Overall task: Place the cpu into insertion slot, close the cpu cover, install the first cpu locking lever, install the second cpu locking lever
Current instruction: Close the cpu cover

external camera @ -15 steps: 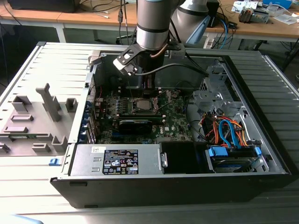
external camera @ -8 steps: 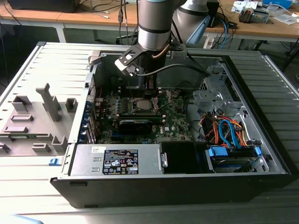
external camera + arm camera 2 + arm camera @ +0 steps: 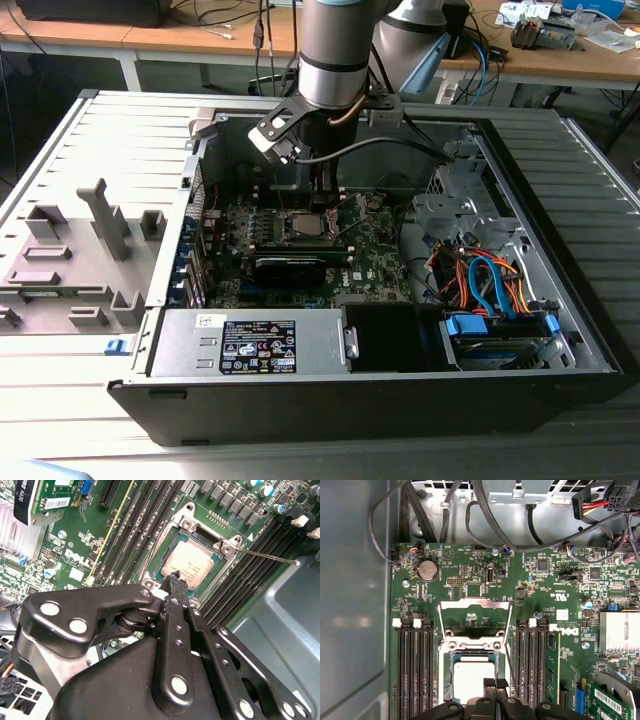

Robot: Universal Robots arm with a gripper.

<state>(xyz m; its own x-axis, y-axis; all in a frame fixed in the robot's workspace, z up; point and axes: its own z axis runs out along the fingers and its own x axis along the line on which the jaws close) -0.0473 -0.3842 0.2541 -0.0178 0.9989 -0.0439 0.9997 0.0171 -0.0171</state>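
You're looking at a cpu (image 3: 192, 565) with a pale, satin metal top, set in an insertion slot (image 3: 229, 547) whose rim is bare, bright steel. The gripper (image 3: 175, 577) is matt black metal with shiny silver fasteners. Around them you have a glossy green motherboard (image 3: 470, 575), black plastic memory slots (image 3: 415, 670) and a thin, polished wire lever (image 3: 270, 556). The computer case (image 3: 355, 605) is smooth, dull grey sheet metal. The desks (image 3: 180, 38) behind look like pale wood.

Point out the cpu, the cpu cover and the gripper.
cpu (image 3: 470, 680): first wrist view, silvery top face.
cpu cover (image 3: 475, 601): first wrist view, metal frame's outer bar.
gripper (image 3: 495, 682): first wrist view, midway between its fingertips.
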